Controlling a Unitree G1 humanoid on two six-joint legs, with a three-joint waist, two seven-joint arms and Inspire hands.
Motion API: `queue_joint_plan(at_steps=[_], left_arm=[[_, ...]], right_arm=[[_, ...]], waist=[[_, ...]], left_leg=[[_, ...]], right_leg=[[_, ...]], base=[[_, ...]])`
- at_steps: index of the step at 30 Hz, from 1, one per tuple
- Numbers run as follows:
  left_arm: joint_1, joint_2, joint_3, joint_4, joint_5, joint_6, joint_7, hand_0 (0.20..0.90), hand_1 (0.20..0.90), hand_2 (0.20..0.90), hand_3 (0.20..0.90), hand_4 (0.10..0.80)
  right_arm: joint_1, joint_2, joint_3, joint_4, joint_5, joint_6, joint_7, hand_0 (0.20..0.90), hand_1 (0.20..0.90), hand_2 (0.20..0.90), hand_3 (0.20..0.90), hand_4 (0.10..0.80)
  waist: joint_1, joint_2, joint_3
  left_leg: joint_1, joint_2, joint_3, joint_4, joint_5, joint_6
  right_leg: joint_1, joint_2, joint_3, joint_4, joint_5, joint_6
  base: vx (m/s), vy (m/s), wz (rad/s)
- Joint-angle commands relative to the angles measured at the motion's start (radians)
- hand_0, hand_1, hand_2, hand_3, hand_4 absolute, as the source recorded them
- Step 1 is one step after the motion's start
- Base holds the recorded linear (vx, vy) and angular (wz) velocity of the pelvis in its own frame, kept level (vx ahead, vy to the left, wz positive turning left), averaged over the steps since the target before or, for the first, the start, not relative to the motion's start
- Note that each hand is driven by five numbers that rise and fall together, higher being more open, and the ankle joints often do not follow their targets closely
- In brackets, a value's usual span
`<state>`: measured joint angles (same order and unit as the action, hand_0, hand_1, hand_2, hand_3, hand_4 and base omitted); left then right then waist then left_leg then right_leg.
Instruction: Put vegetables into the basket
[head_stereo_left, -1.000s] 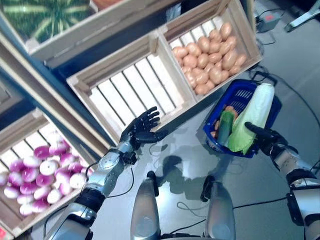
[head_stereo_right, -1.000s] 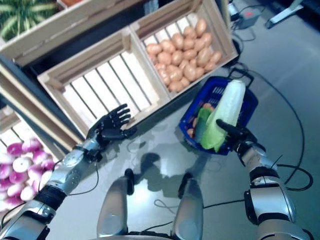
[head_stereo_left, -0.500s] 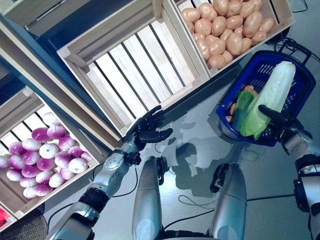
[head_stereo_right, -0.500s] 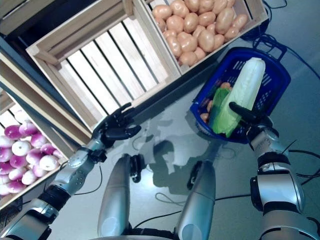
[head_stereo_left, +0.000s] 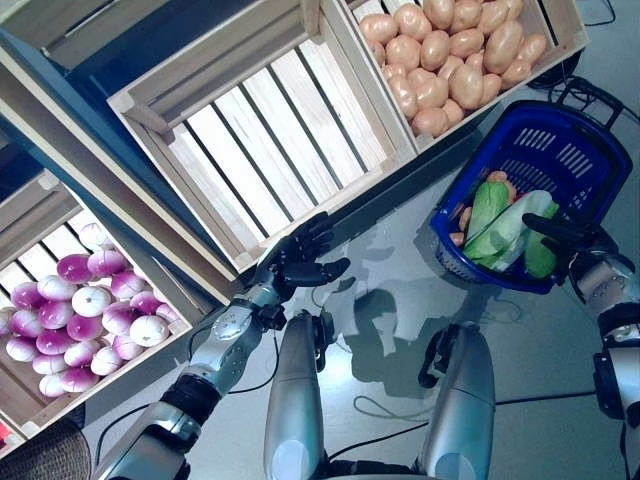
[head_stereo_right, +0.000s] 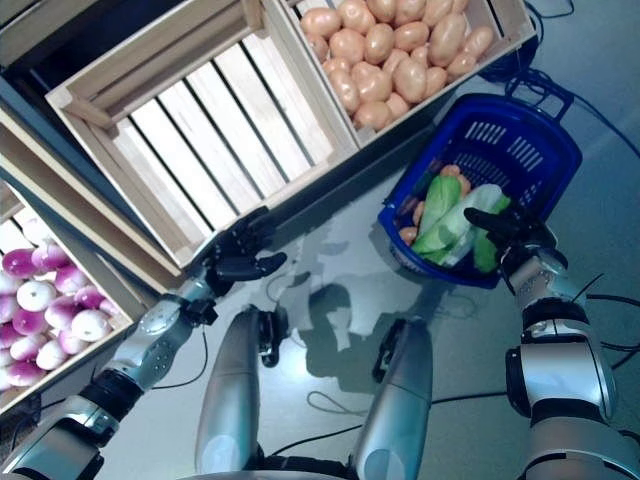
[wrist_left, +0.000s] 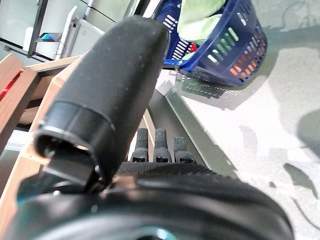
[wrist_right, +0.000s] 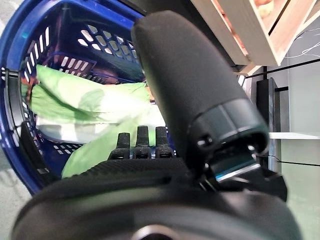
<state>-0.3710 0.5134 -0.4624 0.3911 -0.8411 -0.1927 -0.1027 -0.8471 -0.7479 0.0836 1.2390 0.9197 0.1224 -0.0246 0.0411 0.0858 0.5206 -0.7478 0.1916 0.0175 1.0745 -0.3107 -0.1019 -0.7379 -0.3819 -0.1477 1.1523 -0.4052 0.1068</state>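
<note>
A pale green cabbage (head_stereo_left: 510, 228) is seen lying inside the blue basket (head_stereo_left: 600, 170) on the floor, beside a cucumber (head_stereo_left: 485, 208) and some orange vegetables. The right hand (head_stereo_left: 580, 243) is held at the basket's near rim, fingers extended, grasping nothing. The left hand (head_stereo_left: 300, 262) is spread open beside the empty wooden crate (head_stereo_left: 250, 140), holding nothing.

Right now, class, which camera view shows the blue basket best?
The left eye view: the whole blue basket with its vegetables. The right eye view nearly matches it. The right wrist view shows the inside only; the left wrist view shows one outer side.
</note>
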Motion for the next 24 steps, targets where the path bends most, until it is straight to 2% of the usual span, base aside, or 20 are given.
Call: queue_joint_plan(at_steps=[1, 5, 9, 12, 14, 15, 17, 24], left_arm=[[-0.054, 0.026, 0.027, -0.108, -0.04, -0.107, 0.001, 0.9, 0.9, 0.9, 0.9, 0.8], [-0.052, 0.035, 0.04, -0.108, -0.054, -0.079, 0.002, 0.9, 0.9, 0.9, 0.9, 0.8], [-0.03, 0.022, 0.056, -0.07, -0.027, -0.052, -0.018, 0.9, 0.9, 0.9, 0.9, 0.8], [-0.026, 0.008, 0.063, -0.033, -0.005, -0.038, -0.02, 0.9, 0.9, 0.9, 0.9, 0.8], [-0.013, -0.011, 0.075, -0.015, 0.026, -0.002, -0.023, 0.9, 0.9, 0.9, 0.9, 0.8], [-0.011, -0.014, 0.076, -0.012, 0.031, 0.004, -0.024, 0.9, 0.9, 0.9, 0.9, 0.8], [0.007, -0.03, 0.085, 0.014, 0.062, 0.029, -0.02, 0.9, 0.9, 0.9, 0.9, 0.8], [0.107, -0.066, 0.114, 0.025, 0.147, 0.037, -0.048, 0.9, 0.9, 0.9, 0.9, 0.8]], right_arm=[[-0.026, -0.095, -0.044, 0.012, 0.058, -0.053, -0.01, 0.9, 0.9, 0.9, 0.9, 0.8], [-0.003, -0.077, -0.051, -0.005, 0.057, -0.05, 0.011, 0.9, 0.9, 0.9, 0.9, 0.8], [0.038, -0.038, -0.058, -0.022, 0.088, -0.045, 0.042, 0.9, 0.9, 0.9, 0.9, 0.8], [0.074, -0.004, -0.071, -0.027, 0.077, -0.047, 0.046, 0.9, 0.9, 0.9, 0.9, 0.8], [0.122, 0.036, -0.078, -0.038, 0.078, -0.027, 0.075, 0.9, 0.9, 0.9, 0.9, 0.8], [0.129, 0.043, -0.077, -0.041, 0.083, -0.022, 0.082, 0.9, 0.9, 0.9, 0.9, 0.8], [0.173, 0.093, -0.075, -0.055, 0.09, -0.027, 0.123, 0.9, 0.9, 0.9, 0.9, 0.8], [0.357, 0.206, -0.029, -0.239, 0.016, -0.103, 0.193, 0.9, 0.9, 0.9, 0.9, 0.8]], waist=[[0.019, -0.025, -0.063], [0.026, -0.04, -0.09], [0.035, -0.061, -0.142], [0.038, -0.076, -0.183], [0.039, -0.093, -0.235], [0.039, -0.096, -0.242], [0.037, -0.113, -0.303], [0.021, -0.122, -0.405]], left_leg=[[0.139, 0.015, 0.052, -0.079, -0.074, 0.03], [0.207, 0.025, 0.062, -0.161, -0.043, 0.03], [0.323, 0.033, 0.076, -0.323, 0.02, 0.025], [0.398, 0.027, 0.088, -0.43, 0.066, 0.023], [0.489, 0.021, 0.111, -0.558, 0.122, 0.017], [0.503, 0.02, 0.114, -0.576, 0.132, 0.015], [0.58, 0.01, 0.135, -0.706, 0.187, 0.008], [0.729, -0.015, 0.17, -0.977, 0.287, 0.004]], right_leg=[[0.124, 0.013, -0.013, -0.136, 0.089, -0.029], [0.19, 0.014, -0.023, -0.199, 0.115, -0.027], [0.314, 0.031, -0.05, -0.355, 0.174, -0.019], [0.401, 0.045, -0.075, -0.477, 0.218, -0.013], [0.5, 0.071, -0.096, -0.634, 0.266, -0.004], [0.516, 0.076, -0.099, -0.656, 0.274, -0.002], [0.606, 0.111, -0.114, -0.826, 0.324, 0.009], [0.757, 0.163, -0.119, -1.075, 0.411, 0.034]], base=[[0.039, 0.035, -0.04], [0.057, 0.03, -0.08], [0.101, 0.025, -0.07], [0.134, 0.032, -0.07], [0.2, 0.018, -0.16], [0.169, 0.01, -0.09], [0.204, 0.006, -0.16], [0.136, 0.033, -0.14]])
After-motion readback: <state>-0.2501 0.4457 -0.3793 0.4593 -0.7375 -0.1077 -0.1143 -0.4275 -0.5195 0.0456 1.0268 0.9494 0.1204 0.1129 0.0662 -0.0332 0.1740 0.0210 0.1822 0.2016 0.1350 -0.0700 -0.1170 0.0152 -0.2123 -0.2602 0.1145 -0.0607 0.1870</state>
